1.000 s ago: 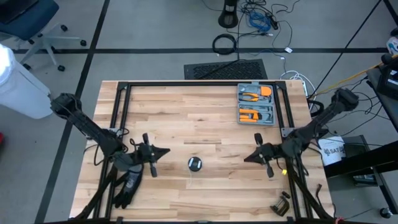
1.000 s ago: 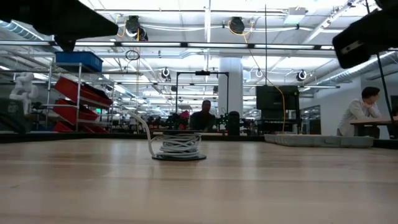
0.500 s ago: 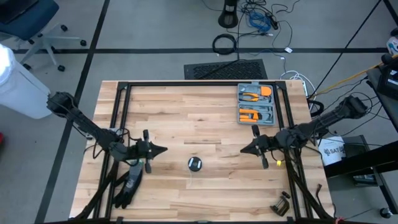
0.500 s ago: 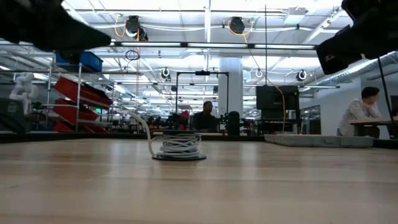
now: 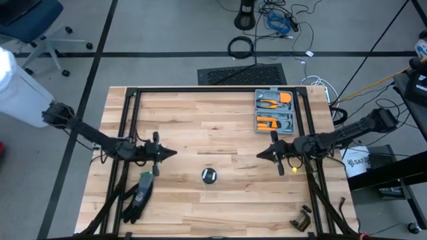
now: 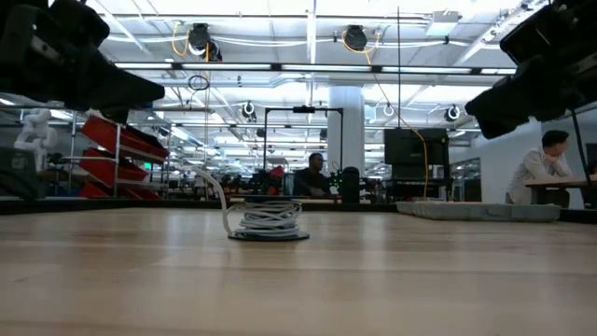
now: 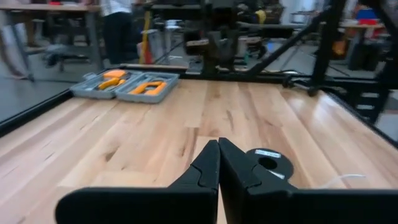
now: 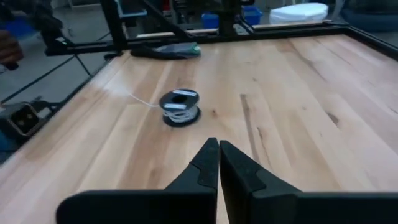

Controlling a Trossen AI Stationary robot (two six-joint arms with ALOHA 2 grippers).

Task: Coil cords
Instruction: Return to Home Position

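The cord is wound into a small round white bundle with a dark top (image 5: 209, 175) and rests flat on the wooden table. One loose white end (image 6: 215, 191) arcs up and away from it. My left gripper (image 5: 175, 153) hovers shut to the left of the bundle and points level toward the right. My right gripper (image 5: 259, 156) hovers shut to the right of it and points toward the left. Both are well clear of the bundle (image 8: 180, 106) and above the table. The left wrist view shows the bundle (image 7: 268, 165) just past the shut fingers.
A grey case of orange tools (image 5: 275, 111) lies open at the far right of the table. A black glove (image 5: 137, 197) lies near the front left, and a small black clamp (image 5: 302, 219) near the front right. Black frame rails (image 5: 200, 90) border the table.
Both grippers have stayed shut, sunk lower and shifted toward the table's far edge, as their arms have swung outward. In the low view they have come down into the upper corners. The bundle has not moved.
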